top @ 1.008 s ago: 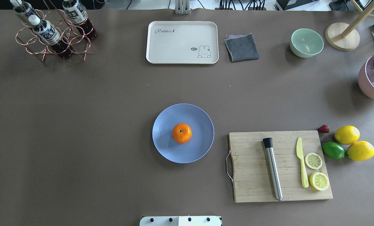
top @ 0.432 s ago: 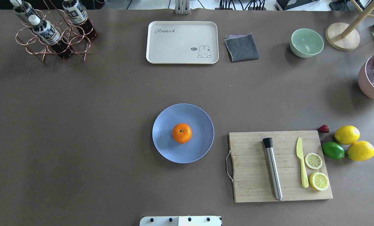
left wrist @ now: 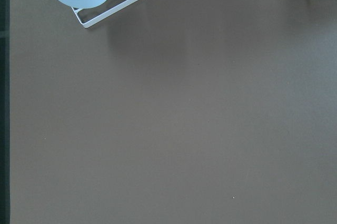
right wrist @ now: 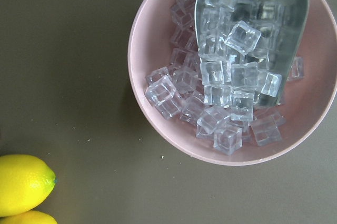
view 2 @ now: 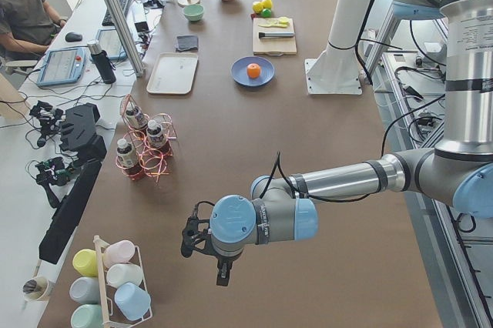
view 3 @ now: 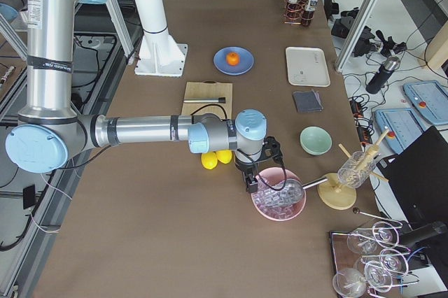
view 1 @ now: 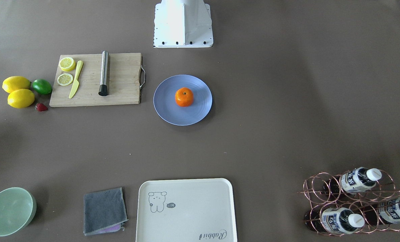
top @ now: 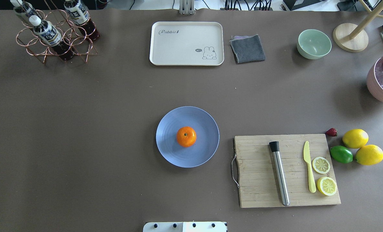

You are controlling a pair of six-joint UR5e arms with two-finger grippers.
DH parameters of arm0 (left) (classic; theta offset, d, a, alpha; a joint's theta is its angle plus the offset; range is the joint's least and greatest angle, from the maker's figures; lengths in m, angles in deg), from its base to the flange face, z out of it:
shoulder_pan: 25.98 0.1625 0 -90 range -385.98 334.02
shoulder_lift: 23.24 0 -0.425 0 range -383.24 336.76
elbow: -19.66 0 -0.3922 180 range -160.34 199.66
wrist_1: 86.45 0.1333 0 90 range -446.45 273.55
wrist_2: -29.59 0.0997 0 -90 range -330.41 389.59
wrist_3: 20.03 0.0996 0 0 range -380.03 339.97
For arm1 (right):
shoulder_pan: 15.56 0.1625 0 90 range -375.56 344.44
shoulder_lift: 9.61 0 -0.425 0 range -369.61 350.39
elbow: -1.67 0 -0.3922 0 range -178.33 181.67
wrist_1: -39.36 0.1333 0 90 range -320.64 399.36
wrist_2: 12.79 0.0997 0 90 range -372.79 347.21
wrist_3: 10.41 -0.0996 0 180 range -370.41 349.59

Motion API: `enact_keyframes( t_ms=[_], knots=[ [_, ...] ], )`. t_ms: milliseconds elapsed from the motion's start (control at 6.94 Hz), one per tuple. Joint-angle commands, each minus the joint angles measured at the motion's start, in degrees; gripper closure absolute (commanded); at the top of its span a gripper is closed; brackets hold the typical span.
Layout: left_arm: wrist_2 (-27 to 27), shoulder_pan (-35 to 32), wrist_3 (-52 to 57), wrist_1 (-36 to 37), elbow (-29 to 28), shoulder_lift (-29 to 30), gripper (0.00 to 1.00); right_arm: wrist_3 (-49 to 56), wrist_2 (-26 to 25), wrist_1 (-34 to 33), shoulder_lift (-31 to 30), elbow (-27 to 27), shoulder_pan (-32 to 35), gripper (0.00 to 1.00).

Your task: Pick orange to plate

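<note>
A long bench (view 2: 231, 135) with a dull brown cover takes the middle of the room. The left tool (view 2: 222, 276) hangs well above its bare near end. Beyond the bench edge, on the outer side of the left tool, a white desk (view 2: 81, 31) runs along the bench. It carries a keyboard (view 2: 115, 6) and a tablet (view 2: 60, 66), and a person (view 2: 21, 6) sits at it. A slanted aluminium post (view 2: 115, 16) stands between desk and bench. Past the opposite bench edge, well behind the right tool (view 3: 250, 185), grey floor (view 3: 17, 256) shows. The light is even and soft, and the shadows on the bench are faint.
</note>
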Motion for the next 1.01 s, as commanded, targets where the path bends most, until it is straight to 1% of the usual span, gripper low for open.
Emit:
enact_keyframes(
  t_ms=[0,864],
  knots=[
    [0.1,0.7,-0.2,0.0,0.0,0.1,0.03,-0.1,0.0,0.0,0.0,0.0,0.0,0.0],
    [-0.1,0.8,-0.2,0.0,0.0,-0.5,0.03,0.0,1.1,0.0,-0.1,0.1,0.0,0.0]
  ],
)
